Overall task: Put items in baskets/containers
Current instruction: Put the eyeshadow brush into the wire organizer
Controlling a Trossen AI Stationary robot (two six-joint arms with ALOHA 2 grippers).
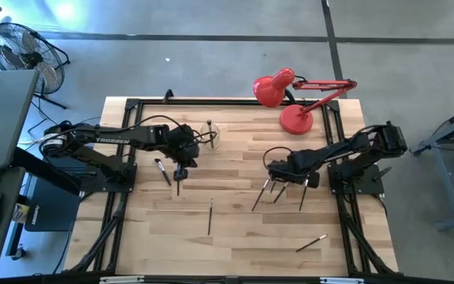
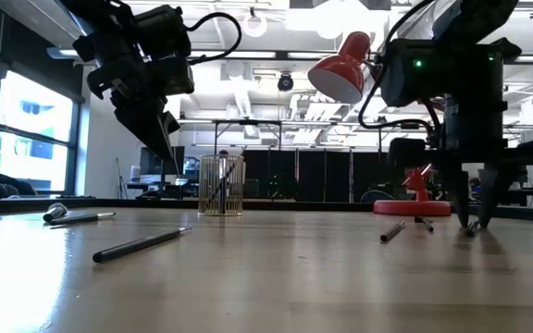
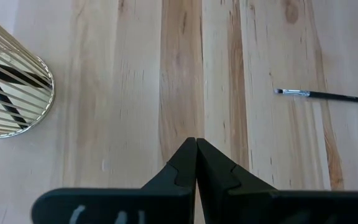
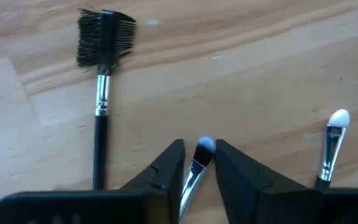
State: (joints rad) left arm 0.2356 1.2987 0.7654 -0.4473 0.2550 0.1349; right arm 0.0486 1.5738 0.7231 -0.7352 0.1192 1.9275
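Fingers [image 4: 166, 168] of the right gripper [image 4: 199, 165] stand slightly parted around a small brush [image 4: 197, 163] lying on the table [image 1: 235, 229].
We see the left gripper [image 3: 196, 163] pressed shut, empty, near the wire cup [image 1: 210, 135] holding brushes.

White "TROSSEN" lettering (small) along the left arm [image 1: 105, 142].

A robotics lab or open workshop hall. A pale wooden desk [image 1: 235, 229] in a black metal frame stands on a bare grey concrete floor [image 1: 211, 55], a floor fan [image 1: 18, 47] beside it. The low view shows an exposed white ceiling with ducts [image 2: 276, 92], hanging lights, tall windows [image 2: 26, 139] and rows of dark workstations behind. A red desk lamp [image 1: 290, 99] sits on the desk.
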